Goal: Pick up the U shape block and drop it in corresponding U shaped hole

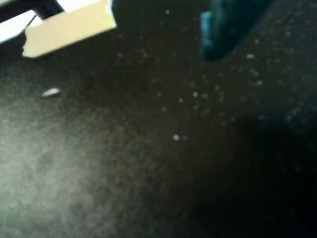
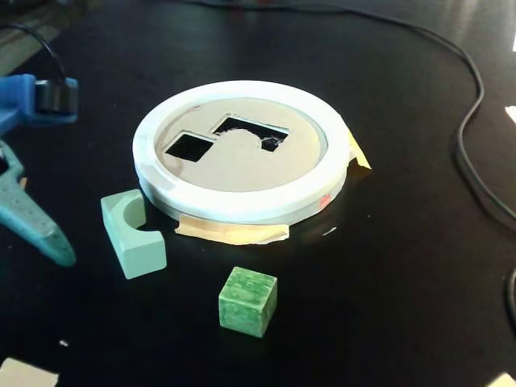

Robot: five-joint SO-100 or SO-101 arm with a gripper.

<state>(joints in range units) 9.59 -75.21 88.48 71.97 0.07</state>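
Two blocks sit on my black table [image 2: 403,266] in the fixed view: the U shape block [image 2: 133,234], pale mint, lying just left of the disc's [image 2: 242,205] white rim with its notch toward the disc, and a darker green cube [image 2: 248,301] in front, apart from both. I see the U shaped hole [image 2: 251,131] beside a square hole [image 2: 189,146] in the tan top. My gripper [image 2: 36,226] hangs at the left edge, one teal finger [image 2: 32,218] pointing down, clear of the block; I cannot tell how far it is open, and nothing shows in its grasp. My wrist view is blurred dark tabletop, one teal finger [image 1: 225,27], and tan tape [image 1: 69,27].
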